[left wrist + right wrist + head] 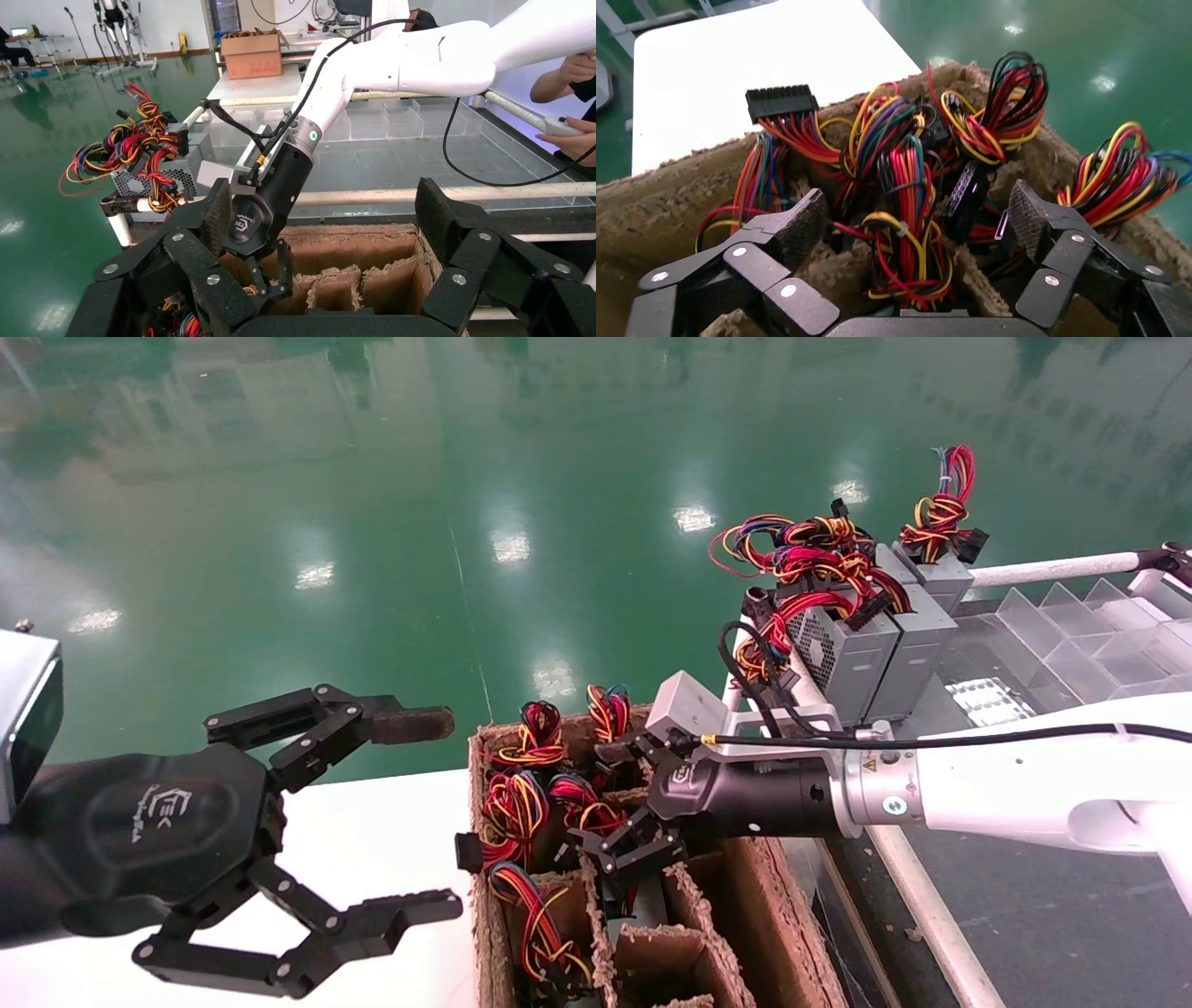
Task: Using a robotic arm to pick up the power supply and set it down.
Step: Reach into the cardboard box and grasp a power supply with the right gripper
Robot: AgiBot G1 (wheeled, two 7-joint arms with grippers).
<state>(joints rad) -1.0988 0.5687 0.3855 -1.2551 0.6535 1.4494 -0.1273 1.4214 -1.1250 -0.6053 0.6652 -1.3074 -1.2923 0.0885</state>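
Right wrist view has the right claw (pixel 916 232) spread wide over a wire bundle (pixel 905 210) in the box (pixel 659 203), lined up to straddle it, left claw (pixel 410 812) open, parked aside.

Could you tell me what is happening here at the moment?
The right gripper is open, reaching into the cardboard crate over a wire bundle of a power supply seated in a slot; nothing is gripped yet. The left gripper hangs open beside the crate. Other power supplies stand on the cart behind.
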